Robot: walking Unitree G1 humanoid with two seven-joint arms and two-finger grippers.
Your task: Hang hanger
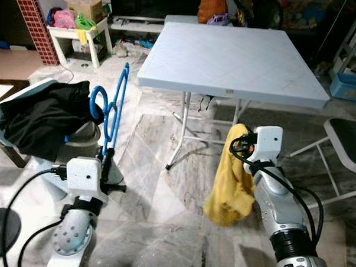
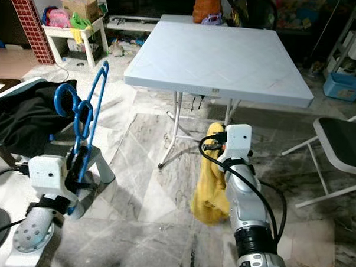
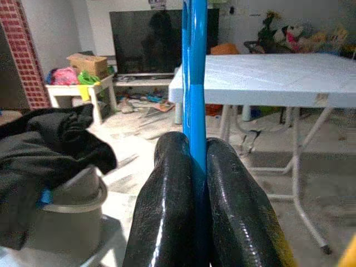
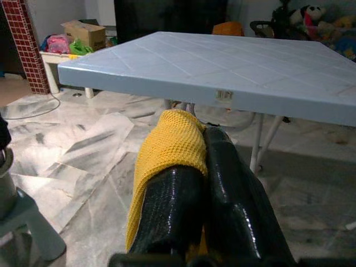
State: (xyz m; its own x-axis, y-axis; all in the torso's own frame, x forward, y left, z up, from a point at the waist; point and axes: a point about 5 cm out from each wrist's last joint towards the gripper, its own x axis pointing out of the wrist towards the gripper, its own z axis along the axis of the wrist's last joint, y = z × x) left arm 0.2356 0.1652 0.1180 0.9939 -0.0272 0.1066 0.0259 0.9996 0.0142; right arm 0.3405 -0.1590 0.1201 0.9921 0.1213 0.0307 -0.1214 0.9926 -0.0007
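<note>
A blue plastic hanger (image 1: 111, 110) stands upright in front of me on the left, its hook curling over to the left. My left gripper (image 1: 106, 161) is shut on the hanger's lower end; the left wrist view shows the blue bar (image 3: 194, 83) pinched between the black fingers (image 3: 167, 211). On the right, my right gripper (image 1: 235, 149) is shut on a yellow knitted cloth (image 1: 230, 183) that hangs down toward the floor. In the right wrist view the yellow cloth (image 4: 169, 144) drapes over the fingers (image 4: 228, 194).
A white folding table (image 1: 240, 59) stands ahead, just past the right gripper. Black clothes (image 1: 43, 119) lie heaped over a grey bucket (image 3: 72, 214) at the left. A folding chair (image 1: 346, 144) is at the right, a small white shelf (image 1: 82, 32) at the far left.
</note>
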